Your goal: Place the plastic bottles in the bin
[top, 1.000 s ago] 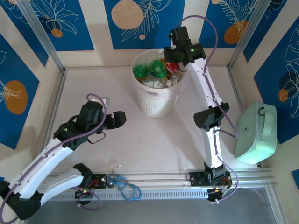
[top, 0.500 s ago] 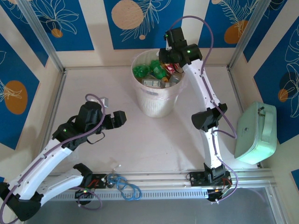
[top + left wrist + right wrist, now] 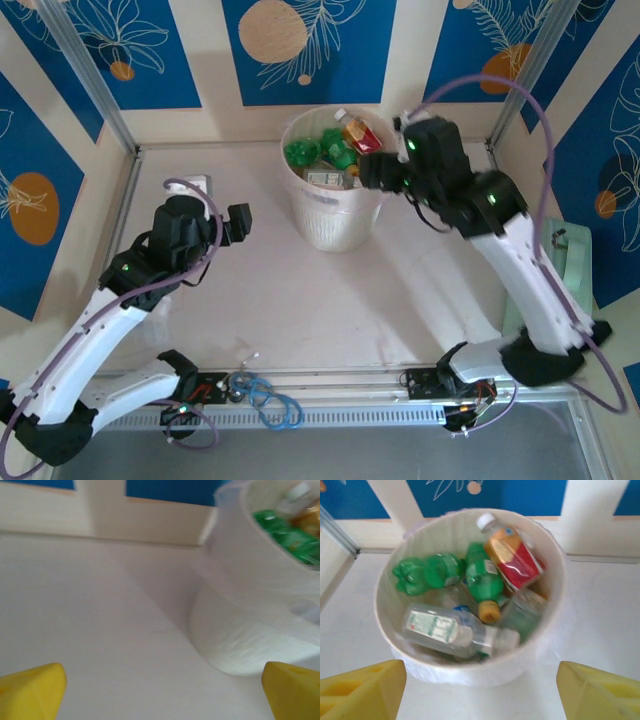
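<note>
We saw the plastic bottles (image 3: 482, 577), green, clear and red-labelled amber, lying inside the bin (image 3: 335, 225) at 12 o'clock on the counter (image 3: 300, 310). Our right hand (image 3: 368, 172) hung spread and empty at the bin's 3 o'clock. Our left hand (image 3: 238, 224), also spread, sat at its 9 o'clock.

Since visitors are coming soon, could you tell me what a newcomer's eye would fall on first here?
The round bin at the far middle of the table, heaped with bottles, draws the eye first. An amber bottle with a red label lies on top, beside green bottles. Blue leaf-patterned wall panels stand behind.
</note>
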Available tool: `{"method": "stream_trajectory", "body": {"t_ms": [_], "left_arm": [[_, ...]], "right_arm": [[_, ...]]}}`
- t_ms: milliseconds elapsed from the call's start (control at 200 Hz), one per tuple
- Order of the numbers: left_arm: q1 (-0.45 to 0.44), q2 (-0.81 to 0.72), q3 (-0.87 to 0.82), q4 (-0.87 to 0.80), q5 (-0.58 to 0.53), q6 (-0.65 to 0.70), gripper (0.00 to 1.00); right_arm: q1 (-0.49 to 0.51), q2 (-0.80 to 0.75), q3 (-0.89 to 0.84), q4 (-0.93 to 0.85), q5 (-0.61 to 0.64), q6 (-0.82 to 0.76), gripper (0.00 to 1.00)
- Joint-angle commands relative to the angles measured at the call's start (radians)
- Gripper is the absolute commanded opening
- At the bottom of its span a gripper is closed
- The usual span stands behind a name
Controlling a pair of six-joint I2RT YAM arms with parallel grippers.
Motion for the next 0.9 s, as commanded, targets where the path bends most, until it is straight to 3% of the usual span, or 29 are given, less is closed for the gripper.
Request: {"method": "stream_trajectory", "body": {"t_ms": [0,130,215,340,535,625,715,765,895], "left_arm": [[0.022,0.01,-0.112,0.111,-0.223,0.17,1.0],[0.05,-0.002,-0.319,0.387,-0.333,0.319,1.0],[0.099,0.011,-0.456,0.608,-0.362,0.396,1.0],[0.202,0.076,-0.558,0.756,-0.278,0.39,1.0],[0.296,0.215,-0.63,0.939,-0.183,0.349,1.0],[0.338,0.297,-0.656,1.003,-0.129,0.351,1.0],[0.362,0.395,-0.707,1.117,-0.067,0.392,1.0],[0.378,0.405,-0.69,1.101,-0.041,0.381,1.0],[0.42,0.465,-0.718,1.31,0.003,0.403,1.0]], "right_arm": [[-0.008,-0.164,-0.303,0.158,0.111,0.096,0.82],[-0.048,-0.367,-0.719,0.349,0.153,0.086,0.87],[-0.081,-0.425,-0.887,0.432,0.187,0.042,0.98],[-0.171,-0.372,-0.974,0.405,0.296,0.105,0.99],[-0.327,-0.338,-1.228,0.73,0.317,0.051,0.99],[-0.372,-0.317,-1.339,0.959,0.282,-0.043,0.99],[-0.451,-0.266,-1.446,1.24,0.123,-0.102,0.99],[-0.501,-0.237,-1.432,1.257,0.04,-0.116,0.99],[-0.56,-0.125,-1.435,1.479,-0.103,-0.208,0.99]]}}
